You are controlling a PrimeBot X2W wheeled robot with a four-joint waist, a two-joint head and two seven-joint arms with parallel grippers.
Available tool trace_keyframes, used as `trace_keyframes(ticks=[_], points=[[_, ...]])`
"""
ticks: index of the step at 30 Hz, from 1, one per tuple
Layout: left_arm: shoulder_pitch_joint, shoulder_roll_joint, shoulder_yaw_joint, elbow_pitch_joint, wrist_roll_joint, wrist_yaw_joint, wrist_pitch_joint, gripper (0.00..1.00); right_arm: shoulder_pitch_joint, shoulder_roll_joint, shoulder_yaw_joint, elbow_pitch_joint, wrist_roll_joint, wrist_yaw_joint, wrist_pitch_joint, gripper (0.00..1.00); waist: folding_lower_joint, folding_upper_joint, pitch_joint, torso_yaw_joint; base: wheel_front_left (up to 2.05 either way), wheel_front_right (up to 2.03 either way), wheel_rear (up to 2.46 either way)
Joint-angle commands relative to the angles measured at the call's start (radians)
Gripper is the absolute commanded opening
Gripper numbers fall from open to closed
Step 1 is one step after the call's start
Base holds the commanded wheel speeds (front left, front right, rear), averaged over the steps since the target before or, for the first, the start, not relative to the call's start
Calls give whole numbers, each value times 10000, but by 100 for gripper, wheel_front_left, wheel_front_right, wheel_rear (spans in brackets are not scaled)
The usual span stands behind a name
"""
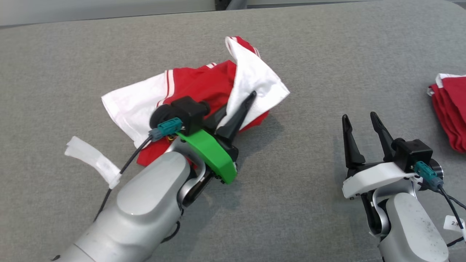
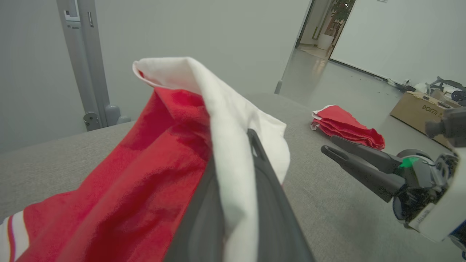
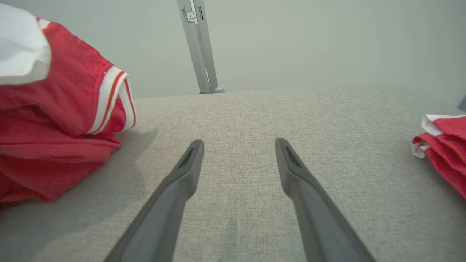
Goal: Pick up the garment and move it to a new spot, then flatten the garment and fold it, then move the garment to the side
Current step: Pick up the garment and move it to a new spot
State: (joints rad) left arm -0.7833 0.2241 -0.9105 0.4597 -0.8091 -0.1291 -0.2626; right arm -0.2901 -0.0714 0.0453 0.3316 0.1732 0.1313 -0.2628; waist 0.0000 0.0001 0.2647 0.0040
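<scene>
A crumpled red and white garment (image 1: 196, 85) lies on the grey cloth table (image 1: 309, 163), left of centre. My left gripper (image 1: 244, 102) is shut on a white fold of the garment (image 2: 233, 153), lifting that part above the rest of the cloth. In the left wrist view the white fabric runs between my two dark fingers (image 2: 269, 189), with red cloth to the left. My right gripper (image 1: 360, 122) stands open over bare table to the right of the garment, nothing between its fingers (image 3: 236, 160). A red sleeve with white stripes (image 3: 109, 102) shows at the left of the right wrist view.
A folded stack of red and white garments (image 1: 449, 109) lies at the table's right edge, also seen as a folded stack (image 2: 346, 125) in the left wrist view. A cardboard box (image 2: 418, 109) sits on the floor beyond. A metal post (image 3: 198, 47) stands behind the table.
</scene>
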Motion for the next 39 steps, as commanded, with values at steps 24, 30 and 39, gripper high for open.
trace_keyframes(ticks=[24,30,39], points=[[3221,170,4059,800,2539,1035,-15,100,457,186,-54,-178,207,-11,-29,100,0,-1,-1156,-1267,0,0,0],[5676,-32,6688,-547,3801,1702,-15,100,942,189,-52,8,322,-11,-29,100,0,-1,-1988,-878,0,0,0],[8247,-1103,8732,-1782,5188,1069,-16,100,1645,190,-140,54,299,-11,-29,100,0,-1,-2295,-545,0,0,0]])
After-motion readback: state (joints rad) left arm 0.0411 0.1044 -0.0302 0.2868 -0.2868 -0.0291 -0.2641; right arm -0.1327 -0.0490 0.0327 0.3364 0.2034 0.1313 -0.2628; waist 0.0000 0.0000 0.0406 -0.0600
